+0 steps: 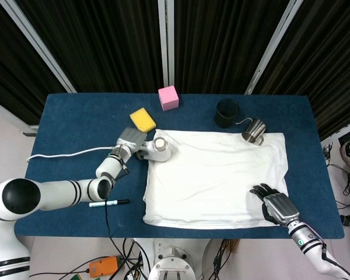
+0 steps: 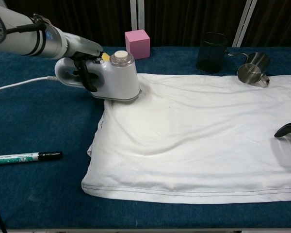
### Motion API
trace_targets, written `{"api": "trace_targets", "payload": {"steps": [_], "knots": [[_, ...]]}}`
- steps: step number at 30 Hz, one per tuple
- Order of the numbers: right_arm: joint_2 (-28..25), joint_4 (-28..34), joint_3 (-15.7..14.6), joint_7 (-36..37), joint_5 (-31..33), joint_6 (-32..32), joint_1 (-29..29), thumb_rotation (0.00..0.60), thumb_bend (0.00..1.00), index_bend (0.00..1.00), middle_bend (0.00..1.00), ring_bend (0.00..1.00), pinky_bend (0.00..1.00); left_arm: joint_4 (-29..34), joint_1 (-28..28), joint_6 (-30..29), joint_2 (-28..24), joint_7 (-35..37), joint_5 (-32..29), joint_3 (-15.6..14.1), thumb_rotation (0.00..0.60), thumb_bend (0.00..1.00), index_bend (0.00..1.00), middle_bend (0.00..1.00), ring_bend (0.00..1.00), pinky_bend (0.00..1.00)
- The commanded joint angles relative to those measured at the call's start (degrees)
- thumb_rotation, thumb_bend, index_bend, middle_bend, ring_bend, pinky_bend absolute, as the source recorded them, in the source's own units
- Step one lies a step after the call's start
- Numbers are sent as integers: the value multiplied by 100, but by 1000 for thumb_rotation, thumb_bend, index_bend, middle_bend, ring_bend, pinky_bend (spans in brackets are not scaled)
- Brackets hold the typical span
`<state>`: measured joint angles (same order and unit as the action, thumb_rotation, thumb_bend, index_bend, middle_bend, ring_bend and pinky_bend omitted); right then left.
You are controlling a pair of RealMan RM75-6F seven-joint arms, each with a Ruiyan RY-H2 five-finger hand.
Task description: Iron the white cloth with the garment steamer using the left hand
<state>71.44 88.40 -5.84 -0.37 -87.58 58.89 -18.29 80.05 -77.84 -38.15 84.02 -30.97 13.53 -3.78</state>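
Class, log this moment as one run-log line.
left hand: grips garment steamer | steamer: at white cloth far-left corner | right hand: on cloth edge

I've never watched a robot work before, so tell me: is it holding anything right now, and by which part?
The left hand grips the garment steamer by its loop handle. The right hand holds nothing.

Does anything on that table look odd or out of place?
Mildly: a marker lies loose left of the cloth, unrelated to ironing, and the steamer sits at the cloth's far-left corner, partly off it. Nothing looks spilled or broken.
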Motion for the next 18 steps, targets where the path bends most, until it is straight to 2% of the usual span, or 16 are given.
{"api": "trace_targets", "payload": {"steps": [1,5,9,14,18], "knots": [[5,-10,2,12,2,16,4,600,1000,219,183,128,278,443,174,-219,-226,182,403,98,478,720,830,910,759,579],[9,-11,3,11,6,7,-9,600,1000,221,183,128,277,1128,286,-525,-362,199,1066,217,434,716,829,910,759,579],[13,2,-6,-4,-12,-2,-27,600,1000,221,183,128,277,1631,264,-892,-215,3,1374,304,423,699,829,910,759,579],[8,-3,-29,-10,-10,-16,-30,600,1000,221,183,127,277,1934,43,-1304,130,-605,1211,289,410,693,830,910,759,579],[-2,-30,-39,23,3,0,-15,600,1000,224,183,128,277,2038,-169,-1746,463,-1234,790,266,403,691,830,910,759,579]]}}
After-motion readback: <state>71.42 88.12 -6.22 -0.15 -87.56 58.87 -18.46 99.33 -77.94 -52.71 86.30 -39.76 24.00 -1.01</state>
